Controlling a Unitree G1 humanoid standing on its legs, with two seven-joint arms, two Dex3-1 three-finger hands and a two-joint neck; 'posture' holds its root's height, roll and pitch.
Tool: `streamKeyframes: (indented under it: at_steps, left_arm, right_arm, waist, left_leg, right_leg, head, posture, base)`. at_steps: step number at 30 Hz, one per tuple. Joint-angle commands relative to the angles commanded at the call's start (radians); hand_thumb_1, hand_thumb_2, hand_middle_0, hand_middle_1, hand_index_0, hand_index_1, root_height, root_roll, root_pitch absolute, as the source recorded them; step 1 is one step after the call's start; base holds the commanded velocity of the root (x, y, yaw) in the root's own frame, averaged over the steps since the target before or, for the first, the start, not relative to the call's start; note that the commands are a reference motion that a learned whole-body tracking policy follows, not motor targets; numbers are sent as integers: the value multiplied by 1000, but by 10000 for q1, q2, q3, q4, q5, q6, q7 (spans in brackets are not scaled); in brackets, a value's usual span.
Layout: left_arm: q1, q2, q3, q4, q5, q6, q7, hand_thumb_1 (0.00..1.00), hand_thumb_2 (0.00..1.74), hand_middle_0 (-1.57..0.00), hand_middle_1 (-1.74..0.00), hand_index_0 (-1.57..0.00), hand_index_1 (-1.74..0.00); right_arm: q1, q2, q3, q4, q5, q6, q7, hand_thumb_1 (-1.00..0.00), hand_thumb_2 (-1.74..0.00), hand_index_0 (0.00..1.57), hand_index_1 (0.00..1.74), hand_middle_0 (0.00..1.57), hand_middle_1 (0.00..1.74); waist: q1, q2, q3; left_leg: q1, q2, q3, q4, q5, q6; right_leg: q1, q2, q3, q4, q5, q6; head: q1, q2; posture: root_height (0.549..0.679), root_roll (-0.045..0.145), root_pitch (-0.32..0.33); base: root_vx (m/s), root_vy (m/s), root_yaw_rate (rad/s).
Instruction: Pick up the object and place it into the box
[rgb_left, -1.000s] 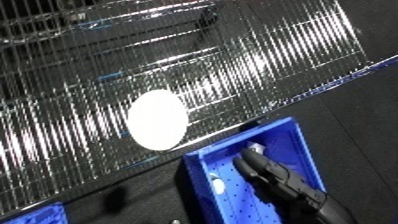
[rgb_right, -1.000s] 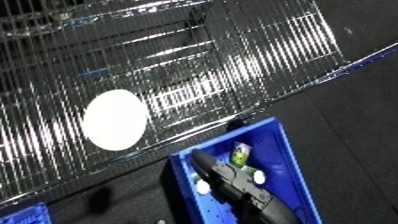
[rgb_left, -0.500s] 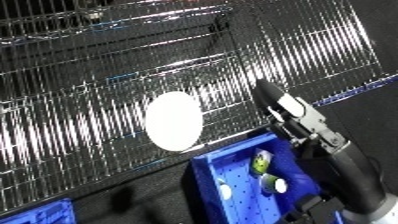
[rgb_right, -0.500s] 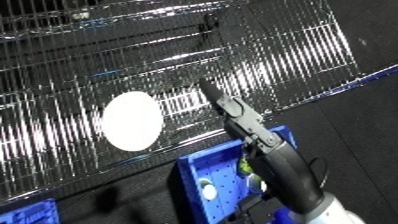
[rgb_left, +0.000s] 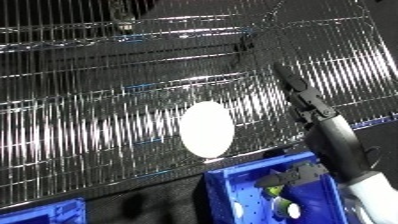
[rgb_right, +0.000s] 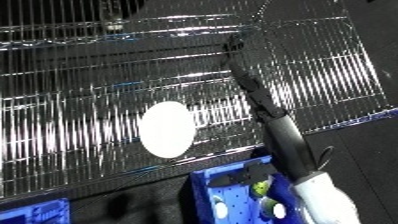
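White oval object (rgb_left: 207, 129) on wire shelf (rgb_left: 80, 125)

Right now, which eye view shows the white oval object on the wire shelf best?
The left eye view: the white oval object sits near the middle of the view, whole, clear of the right hand. The right eye view shows it whole too, further left, with the arm closer beside it.
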Motion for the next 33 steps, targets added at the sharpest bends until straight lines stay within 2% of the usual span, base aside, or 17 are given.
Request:
streamKeyframes:
  at_steps: [6,12,24,33]
  left_arm:
    - [7,-43,-339,-147,-106,-20,110,0,0,0,0,0,0]
    - [34,-40,-537,-294,-146,0,125,0,0,0,0,0,0]
    - [184,-111,-769,-705,-24,-44,197,0,0,0,0,0,0]
    - [228,-84,-927,-962,59,10,226,0,0,0,0,0,0]
  right_arm:
    - [-599,-9,474,1433,66,194,-549,0,0,0,0,0,0]
    - [-1214,59,890,2601,-65,194,-646,0,0,0,0,0,0]
    - [-2074,363,1746,3953,-250,240,-148,0,0,0,0,0,0]
    - [-2467,672,2064,4127,-49,299,185,0,0,0,0,0,0]
  waist:
    - [237,207,0]
    - [396,369,0]
    - [585,532,0]
    - [728,644,0]
  left_leg:
    - [-205,-99,-87,67,-13,42]
    - [-382,-196,-150,155,-39,73]
    - [-659,-277,-228,307,-85,133]
    - [-745,-337,-267,336,-69,151]
  right_leg:
    - [-197,-87,-75,179,-46,-61]
    - [-363,-142,-100,328,-94,-111]
    - [-664,-187,-106,617,-191,-190]
    - [-751,-211,-120,691,-208,-209]
  head:
    - [348,60]
    - [616,-12]
    - [1008,-190]
    - [1324,-300]
  posture:
    - [649,49,139]
    - [648,52,146]
    - [645,55,160]
    - [645,57,164]
  base:
    - [14,11,84]
    - [24,13,71]
    - [30,5,45]
    - [27,0,33]
